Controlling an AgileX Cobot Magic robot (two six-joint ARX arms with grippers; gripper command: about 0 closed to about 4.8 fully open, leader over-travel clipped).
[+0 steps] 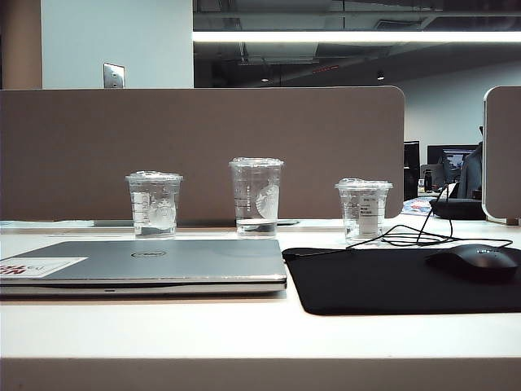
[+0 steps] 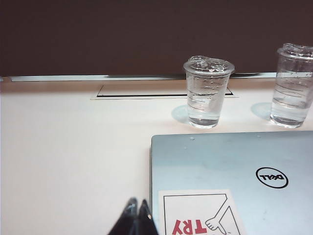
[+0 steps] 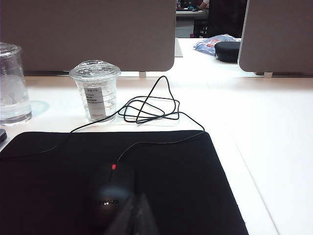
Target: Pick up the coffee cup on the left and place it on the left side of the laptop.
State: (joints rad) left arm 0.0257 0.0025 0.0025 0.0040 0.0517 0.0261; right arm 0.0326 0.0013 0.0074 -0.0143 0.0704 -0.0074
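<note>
The left end effector (image 2: 137, 215), closed and empty, sits well short of the coffee cup (image 2: 207, 93); the right end effector is closed.

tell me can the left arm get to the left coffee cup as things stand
Probably yes. The left claw, shut, sits beside the laptop, and the laptop's corner lies between it and the coffee cup. The taller cup stands well apart.
</note>
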